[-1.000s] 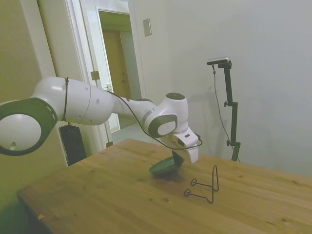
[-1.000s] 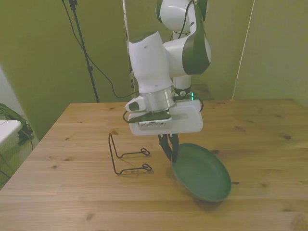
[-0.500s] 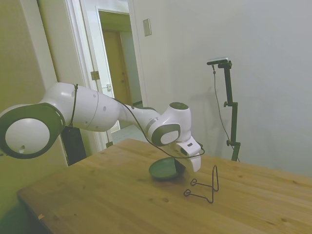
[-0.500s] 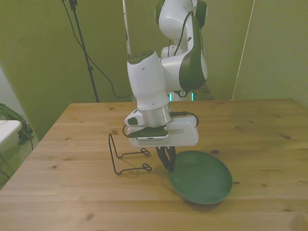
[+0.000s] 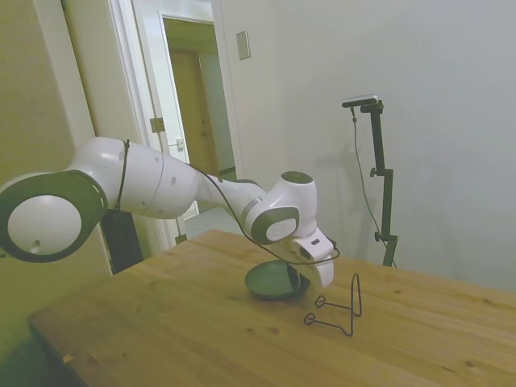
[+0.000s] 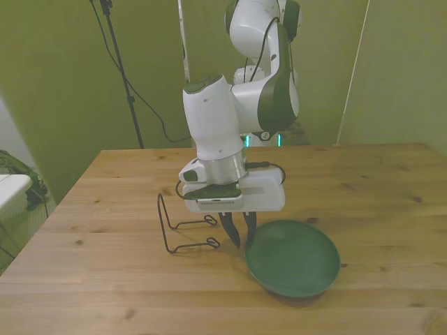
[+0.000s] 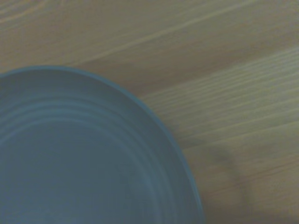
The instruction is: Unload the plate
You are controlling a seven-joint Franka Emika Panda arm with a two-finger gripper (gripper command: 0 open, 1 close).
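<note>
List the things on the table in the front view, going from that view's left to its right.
Wire rack → gripper → plate. The gripper's open fingers stand at the plate's rim on the front view's left, and the plate lies flat on the table.

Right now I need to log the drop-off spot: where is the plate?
The plate lies flat on the table, toward the front view's right of the wire rack, with the gripper at its rack-side rim.
</note>
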